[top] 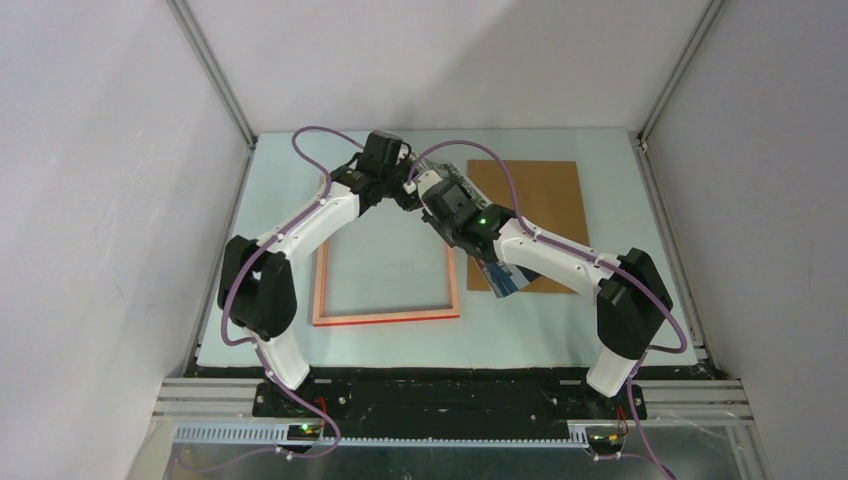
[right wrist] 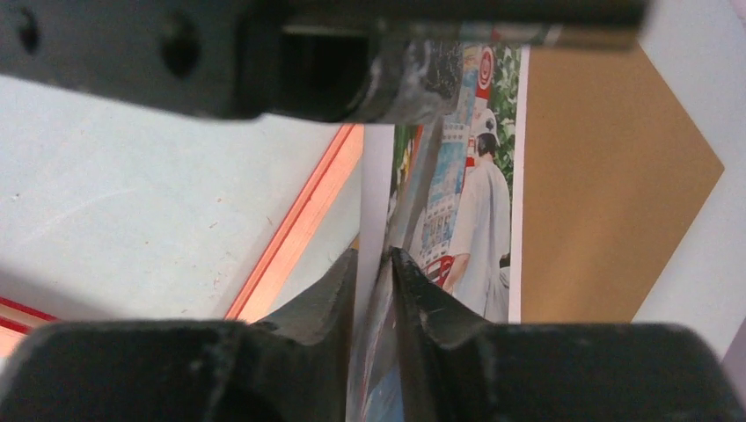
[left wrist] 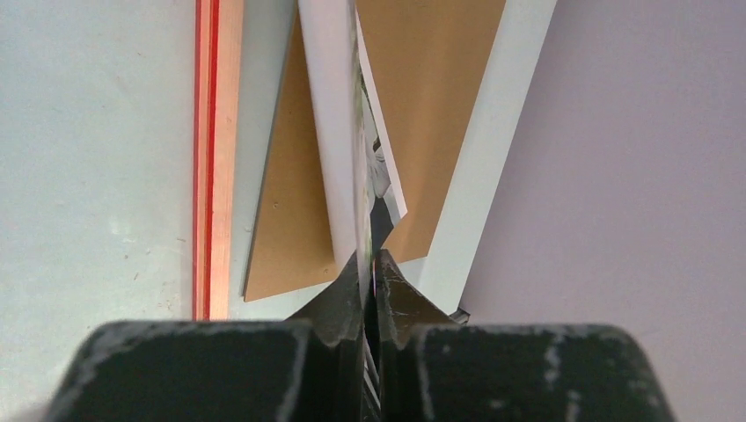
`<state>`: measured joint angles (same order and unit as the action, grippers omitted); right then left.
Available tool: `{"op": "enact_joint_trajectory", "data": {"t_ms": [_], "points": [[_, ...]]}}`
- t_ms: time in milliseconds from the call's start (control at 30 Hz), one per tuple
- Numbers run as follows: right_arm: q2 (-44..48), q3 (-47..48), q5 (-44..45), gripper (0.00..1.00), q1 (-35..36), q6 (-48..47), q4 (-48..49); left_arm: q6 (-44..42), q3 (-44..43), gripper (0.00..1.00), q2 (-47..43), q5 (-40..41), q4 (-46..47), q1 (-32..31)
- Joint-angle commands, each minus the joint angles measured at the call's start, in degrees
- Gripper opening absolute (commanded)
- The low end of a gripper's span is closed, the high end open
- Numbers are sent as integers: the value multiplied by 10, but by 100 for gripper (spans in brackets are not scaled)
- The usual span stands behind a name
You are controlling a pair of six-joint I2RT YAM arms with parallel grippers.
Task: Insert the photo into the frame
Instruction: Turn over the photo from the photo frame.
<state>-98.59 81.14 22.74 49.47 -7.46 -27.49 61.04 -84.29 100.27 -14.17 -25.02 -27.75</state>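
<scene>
The photo (top: 505, 279) hangs on edge above the table, held between both arms and mostly hidden under the right one. Its white back (left wrist: 339, 123) faces the left wrist view, and its printed street scene (right wrist: 475, 202) faces the right wrist view. My left gripper (left wrist: 371, 255) is shut on one edge of it. My right gripper (right wrist: 374, 253) is closing on the sheet a little further along. The two grippers (top: 410, 180) meet at the back of the table. The frame (top: 385, 318) lies flat below them, pale orange back up, with its red edge showing (left wrist: 211, 158) (right wrist: 303, 220).
A brown backing board (top: 545, 200) lies flat to the right of the frame, under the hanging photo (left wrist: 431, 105) (right wrist: 607, 176). White walls and metal posts close in the table at the back and on both sides. The left arm's dark body (right wrist: 308, 53) fills the top of the right wrist view.
</scene>
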Motion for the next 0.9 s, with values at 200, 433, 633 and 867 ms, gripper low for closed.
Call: {"op": "enact_joint_trajectory", "data": {"t_ms": [200, 433, 633, 867], "points": [[26, 31, 15, 5, -9, -8, 9, -6, 4, 24, -42, -18, 18, -2], [54, 35, 13, 0, -26, -9, 1, -56, -12, 76, -60, -44, 33, 4], [85, 35, -11, 0, -47, -5, -11, -147, -41, 90, -83, -56, 32, 22], [128, 57, -87, 0, -81, 26, -39, -315, -70, 93, -140, -108, 33, 52]]}}
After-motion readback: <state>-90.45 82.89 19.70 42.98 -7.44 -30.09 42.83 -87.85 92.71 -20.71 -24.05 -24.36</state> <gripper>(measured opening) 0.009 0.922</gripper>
